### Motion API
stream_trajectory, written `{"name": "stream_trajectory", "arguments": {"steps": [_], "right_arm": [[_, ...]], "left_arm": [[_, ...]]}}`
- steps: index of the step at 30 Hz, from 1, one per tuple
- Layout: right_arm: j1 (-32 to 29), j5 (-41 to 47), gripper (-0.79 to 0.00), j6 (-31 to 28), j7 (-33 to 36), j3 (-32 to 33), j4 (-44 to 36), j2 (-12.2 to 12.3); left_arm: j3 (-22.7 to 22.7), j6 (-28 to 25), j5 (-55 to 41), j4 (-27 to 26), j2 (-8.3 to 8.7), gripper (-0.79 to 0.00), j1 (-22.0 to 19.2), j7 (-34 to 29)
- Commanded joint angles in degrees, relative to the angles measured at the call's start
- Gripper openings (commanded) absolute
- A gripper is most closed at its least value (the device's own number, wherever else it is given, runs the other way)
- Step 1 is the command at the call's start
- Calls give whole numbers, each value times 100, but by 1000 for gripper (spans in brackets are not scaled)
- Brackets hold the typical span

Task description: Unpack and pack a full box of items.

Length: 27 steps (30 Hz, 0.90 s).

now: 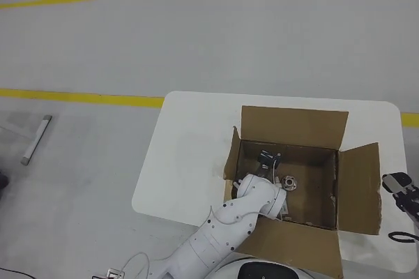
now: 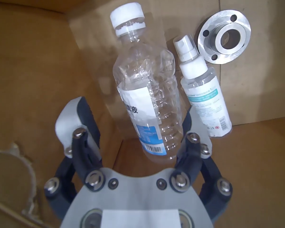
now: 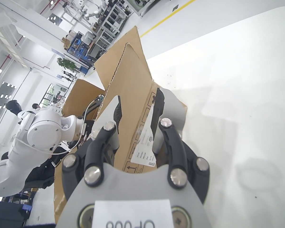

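Found left pincer [image 2: 130, 115] wide inside cardboard box [image 2: 26, 60], straddling water bottle [image 2: 147, 91] beside spray bottle [image 2: 204, 96] and metal flange [image 2: 203, 45]. Noted right pincer [image 3: 139, 107] partly open above tabletop [image 3: 228, 84], beside box

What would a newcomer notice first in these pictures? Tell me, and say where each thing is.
An open cardboard box on the white table stands out, with the left arm down inside it. There the left gripper is open, straddling the lower end of a clear bottle with a white cap. Next to that bottle lie a small spray bottle and a round metal flange.
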Motion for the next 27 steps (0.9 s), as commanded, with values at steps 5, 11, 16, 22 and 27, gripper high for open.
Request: {"name": "stream_trajectory", "arguments": {"steps": [5,11,16,22,27], "right_arm": [[28,7,-471,-1,12,14,32,-3],[58,1,-474,-18,48,19,38,-3],[74,67,-468,-64,122,49,-19,1],[66,361,-453,-138,297,85,-126,9],[58,764,-314,-146,644,134,-194,31]], "left_arm": [[-30,-4,-173,389,-137,-280,-79,132],[-114,-31,-364,687,-239,-215,-117,274],[-157,-44,-351,816,-295,-175,-141,296],[-217,-33,-255,885,-338,-785,-143,304],[-289,-32,-124,796,-350,-785,-117,253]]}}
